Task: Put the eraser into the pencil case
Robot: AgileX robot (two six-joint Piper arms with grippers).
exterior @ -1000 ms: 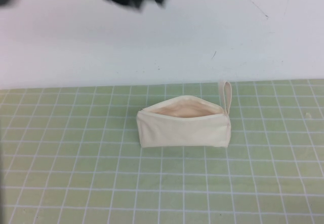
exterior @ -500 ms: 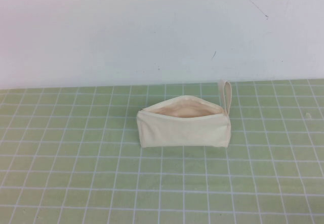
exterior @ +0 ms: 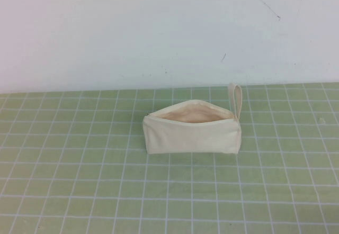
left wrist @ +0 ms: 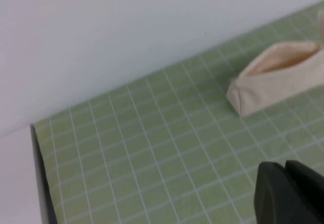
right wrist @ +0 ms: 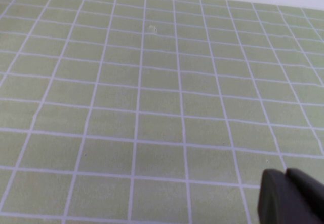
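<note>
Only dark fingertips of the left gripper [left wrist: 291, 193] and right gripper [right wrist: 292, 196] show, pressed together, holding nothing; the cream fabric zip pencil case [exterior: 192, 129] gapes open, well apart from both.

Left gripper [left wrist: 288, 193], right gripper [right wrist: 291, 196]: raised above mat.

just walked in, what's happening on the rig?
Nothing is being handled. The pencil case sits unzipped on the green grid mat, mouth open, loop strap at the robot's right end. No eraser shows in any view. The left gripper hangs over the mat to the pouch's left; the right gripper hangs over bare mat.
</note>
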